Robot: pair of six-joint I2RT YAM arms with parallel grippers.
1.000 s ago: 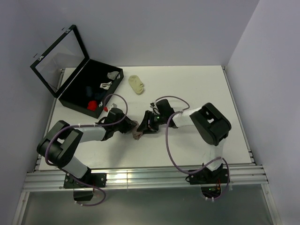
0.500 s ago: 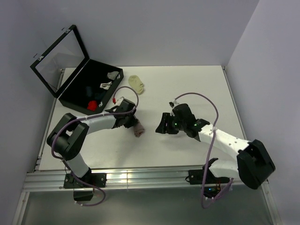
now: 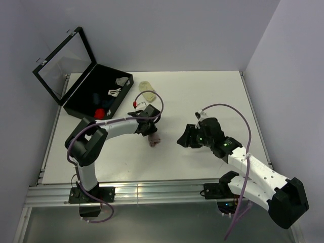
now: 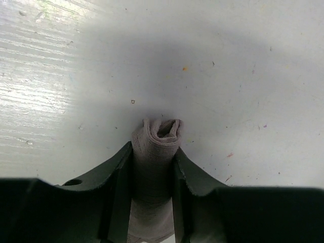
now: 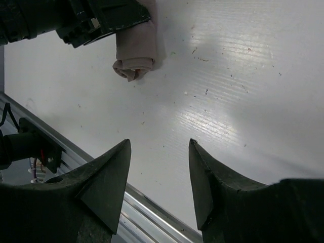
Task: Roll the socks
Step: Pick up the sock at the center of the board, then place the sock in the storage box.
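The right gripper (image 5: 159, 152) is nearest us, hanging over the table (image 3: 202, 96) right of centre and toward the near edge. Its jaws are wide apart and there's nothing between them. Across a gap to its left, about mid-table, the dusty-pink sock (image 3: 153, 142) lies in a tight roll. The left gripper (image 4: 153, 149) has it pinched, both fingers pressing its sides, closed down narrow on the bundle, the coiled end poking out past the tips.

By my reckoning this roll is made and we're at the let-go or the carry-off. That calls for care: ease open slowly, or lift without slackening, because a roll like this may spring loose once the squeeze goes. The right pincer is well apart, so no clash there.

Further back, a pale-yellow sock (image 3: 146, 87) sits toward the far edge, with the left arm's cable looping just in front of it. At the far left corner the black case (image 3: 81, 104) stands open. Inside are small white-grey items (image 3: 115, 91) and a red-and-navy heap (image 3: 99, 110), likely socks awaiting their turn.
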